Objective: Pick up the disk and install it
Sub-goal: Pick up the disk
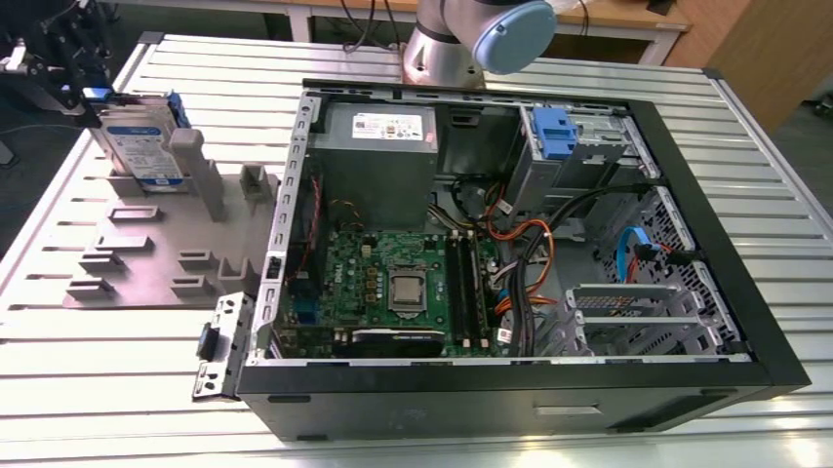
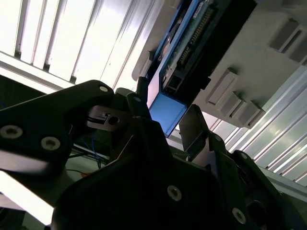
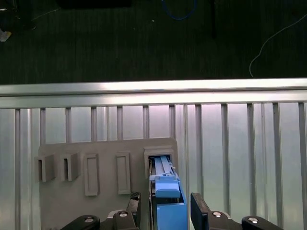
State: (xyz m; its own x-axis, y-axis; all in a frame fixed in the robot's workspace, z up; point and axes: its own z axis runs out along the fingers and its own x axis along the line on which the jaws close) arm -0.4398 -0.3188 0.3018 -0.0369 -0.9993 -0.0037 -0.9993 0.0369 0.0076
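The disk stands on edge in a slot of the grey holder plate at the exterior view's left, its white-and-blue label facing out. My gripper is at the disk's upper end. In both wrist views the blue bracket end lies between my two dark fingers, with a small gap on each side. The gripper is open, straddling the disk. The disk's underside with its circuit board shows in the second wrist view.
An open computer case lies on the slatted metal table, with motherboard, cables and a grey drive cage bearing a blue handle. The arm's base stands behind the case. The holder plate has several other empty slots.
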